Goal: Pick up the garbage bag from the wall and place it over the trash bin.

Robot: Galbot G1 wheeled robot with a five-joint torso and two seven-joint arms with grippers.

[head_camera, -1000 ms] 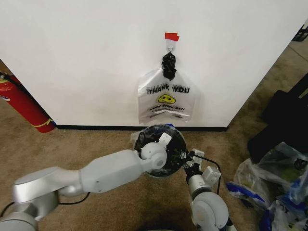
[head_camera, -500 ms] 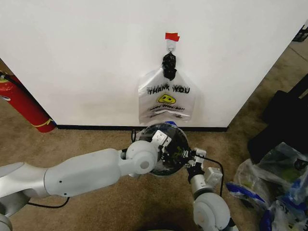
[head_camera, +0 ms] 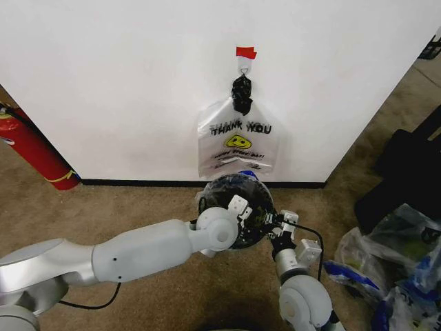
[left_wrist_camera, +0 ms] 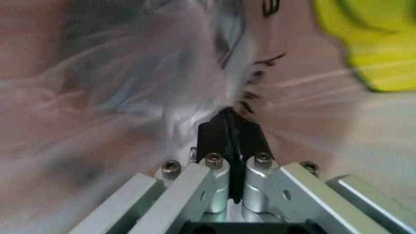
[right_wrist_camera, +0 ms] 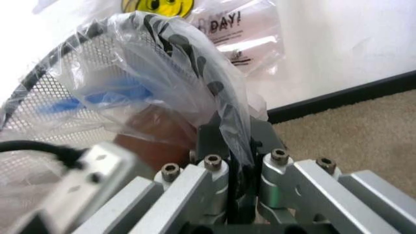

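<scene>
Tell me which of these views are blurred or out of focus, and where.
Left wrist view: the garbage bag is smeared and soft, while the left gripper is sharp. Right wrist view: bag film over the trash bin is fairly crisp, the near cable blurred. Head view: sharp, evenly lit wall, bag print readable.
</scene>
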